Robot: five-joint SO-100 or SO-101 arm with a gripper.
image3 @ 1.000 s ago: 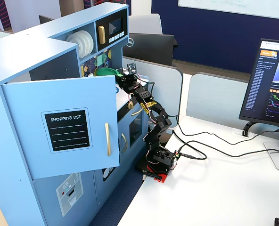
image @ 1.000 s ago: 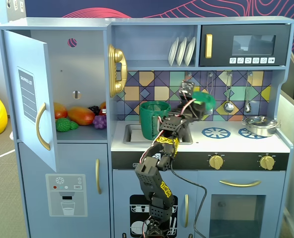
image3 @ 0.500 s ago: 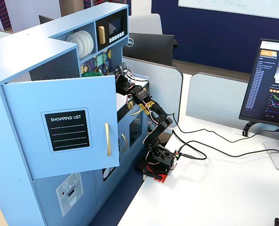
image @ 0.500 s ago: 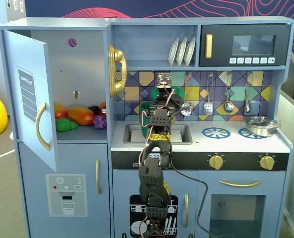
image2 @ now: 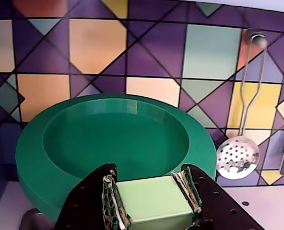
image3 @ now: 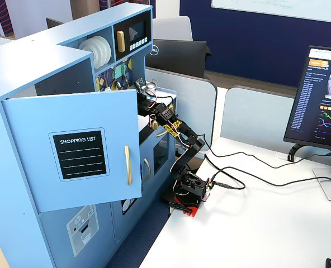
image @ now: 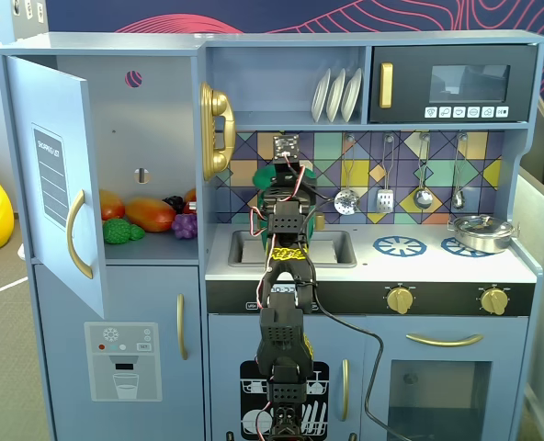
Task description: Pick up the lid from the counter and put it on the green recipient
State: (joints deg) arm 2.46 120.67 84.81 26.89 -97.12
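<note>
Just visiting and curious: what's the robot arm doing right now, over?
Gripper shut on the lid by its pale handle, held up before the tiled wall. Green recipient not visible in any view. Slotted spoon hangs to the right in the wrist view, clear of the lid.

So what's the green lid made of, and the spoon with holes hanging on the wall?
The green lid looks like plastic: one even colour, smooth and matte, with thick rounded edges. The pincer grips its paler green handle. The spoon with holes looks like shiny metal, silvery with bright glints and a thin wire handle, though it could be coated plastic.
</note>
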